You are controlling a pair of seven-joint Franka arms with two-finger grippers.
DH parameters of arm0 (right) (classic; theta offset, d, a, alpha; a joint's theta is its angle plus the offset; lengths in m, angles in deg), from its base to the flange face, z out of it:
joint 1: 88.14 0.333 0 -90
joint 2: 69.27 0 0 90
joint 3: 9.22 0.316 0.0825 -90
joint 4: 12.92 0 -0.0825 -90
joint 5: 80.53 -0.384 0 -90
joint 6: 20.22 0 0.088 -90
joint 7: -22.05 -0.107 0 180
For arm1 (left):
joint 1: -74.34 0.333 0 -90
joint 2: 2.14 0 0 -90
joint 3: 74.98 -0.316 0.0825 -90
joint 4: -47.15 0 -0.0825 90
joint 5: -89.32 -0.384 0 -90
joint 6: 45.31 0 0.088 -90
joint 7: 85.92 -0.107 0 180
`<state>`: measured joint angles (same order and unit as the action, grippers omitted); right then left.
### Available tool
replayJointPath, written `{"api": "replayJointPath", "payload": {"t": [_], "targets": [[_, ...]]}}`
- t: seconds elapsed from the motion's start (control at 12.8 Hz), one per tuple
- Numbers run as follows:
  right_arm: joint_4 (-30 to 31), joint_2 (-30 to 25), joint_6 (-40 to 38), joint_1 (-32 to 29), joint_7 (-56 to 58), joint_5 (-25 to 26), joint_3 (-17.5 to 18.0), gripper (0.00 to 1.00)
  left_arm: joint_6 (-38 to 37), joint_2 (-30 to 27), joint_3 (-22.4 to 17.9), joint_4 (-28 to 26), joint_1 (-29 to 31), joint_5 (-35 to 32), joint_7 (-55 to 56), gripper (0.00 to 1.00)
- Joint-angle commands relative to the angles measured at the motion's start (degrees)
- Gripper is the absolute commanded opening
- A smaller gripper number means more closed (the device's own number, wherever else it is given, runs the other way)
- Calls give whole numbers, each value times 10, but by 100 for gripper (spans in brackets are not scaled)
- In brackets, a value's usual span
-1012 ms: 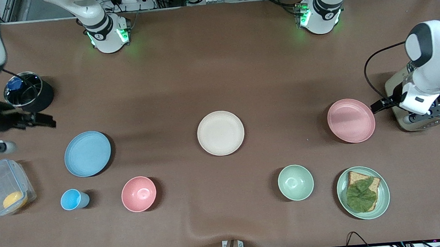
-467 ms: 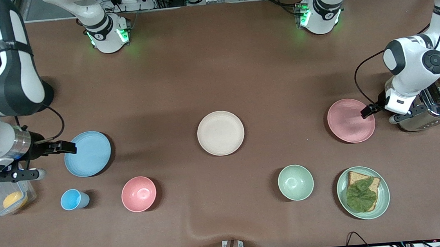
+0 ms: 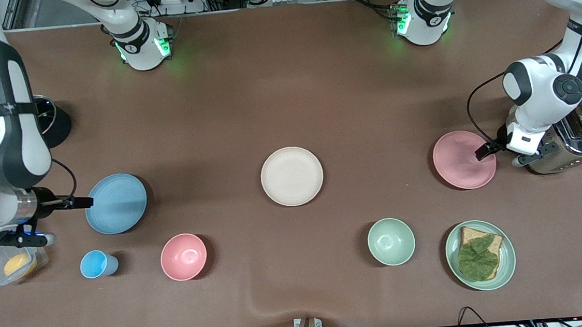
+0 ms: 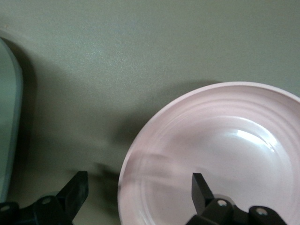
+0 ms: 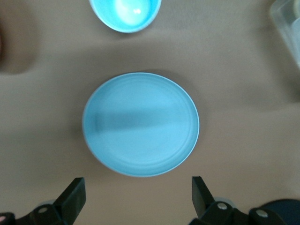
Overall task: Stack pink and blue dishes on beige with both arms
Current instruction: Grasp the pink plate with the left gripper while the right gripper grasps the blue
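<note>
Two grippers are out at the table's ends, each by its own plate. At the right arm's end, the right gripper (image 3: pixel 83 202) sits just beside the blue plate (image 3: pixel 116 203), its tip at the rim; its wrist view shows the fingers (image 5: pixel 74 197) spread wide apart, with the whole blue plate (image 5: pixel 140 123) lying clear of them and nothing held. At the left arm's end, the left gripper (image 3: pixel 482 151) is over the edge of the pink plate (image 3: pixel 464 159); its fingers (image 4: pixel 200 187) are also apart, one over the plate's inside and one over the bare table, so the rim of the pink plate (image 4: pixel 220 150) runs between them, ungripped as far as can be seen. Between the two lies the beige plate (image 3: pixel 292 176), alone at the middle of the table, well apart from both.

Counted: three flat task plates, one each of blue, pink and beige, none stacked. Nearer the front camera stand two bowls, one pink (image 3: pixel 183 256) and one green (image 3: pixel 391 241), one blue cup (image 3: pixel 97 264), and one green plate (image 3: pixel 505 263) carrying bread (image 3: pixel 480 257) with a leaf. One toaster (image 3: pixel 570 146) stands beside the pink plate, and one clear box (image 3: pixel 2 261) lies near the right gripper.
</note>
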<state>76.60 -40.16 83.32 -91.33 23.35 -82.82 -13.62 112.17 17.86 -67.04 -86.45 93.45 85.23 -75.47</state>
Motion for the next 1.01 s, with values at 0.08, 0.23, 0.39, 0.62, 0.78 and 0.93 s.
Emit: {"api": "replayJointPath", "payload": {"t": [0.08,0.23,0.39,0.62,0.78,0.93], "targets": [[95,10,145,-37,67,5,7,100,9,13,1,7,6,-10,-2,71],[101,37,184,-51,89,4,8,100,9,14,1,9,6,-10,-1,45],[100,49,189,-54,99,2,8,100,8,14,1,11,5,-10,0,8],[98,74,205,-54,107,1,8,100,8,14,3,16,12,-8,-2,0],[97,81,206,-55,128,-1,8,100,4,2,20,20,38,-8,-2,0],[98,90,213,-56,128,-3,8,100,-4,-26,38,24,39,-2,-1,0]]}}
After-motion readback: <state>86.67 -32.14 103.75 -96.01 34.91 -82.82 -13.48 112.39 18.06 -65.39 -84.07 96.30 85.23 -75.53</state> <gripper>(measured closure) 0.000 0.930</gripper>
